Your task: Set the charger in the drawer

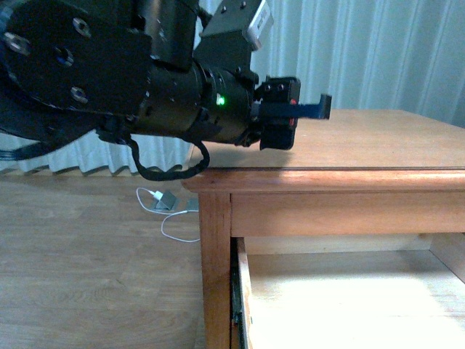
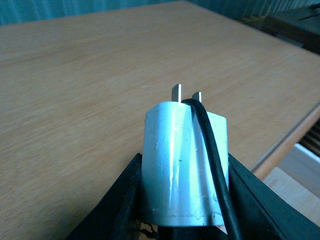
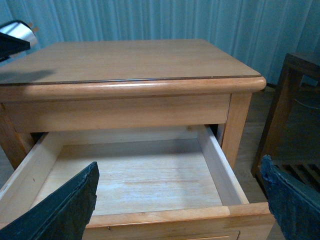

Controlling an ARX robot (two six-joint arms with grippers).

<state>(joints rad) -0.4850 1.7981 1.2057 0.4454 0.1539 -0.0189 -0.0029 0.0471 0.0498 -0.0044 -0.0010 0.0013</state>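
Far left on the floor lies a spare white plug (image 1: 163, 198) with a thin cable, not the one wanted. Next comes the left gripper (image 1: 305, 109), reaching out above the cabinet top (image 1: 378, 142). Its wrist view shows the black fingers (image 2: 122, 200) closed partway on the charger (image 2: 182, 160), gripping its smooth white sides, prongs pointing ahead and a black cable running over the body. The charger is held in the air over the tabletop, not over the drawer (image 1: 349, 298), which stands open below and further right with its pale inside bare. The right gripper (image 3: 180, 165) hangs in front of the drawer, spread wide and holding nothing.

Letting go here would likely leave the charger on top. On the way down, the cable could catch the table edge, the smooth sides could slip, or the two arms could crowd each other at the opening.
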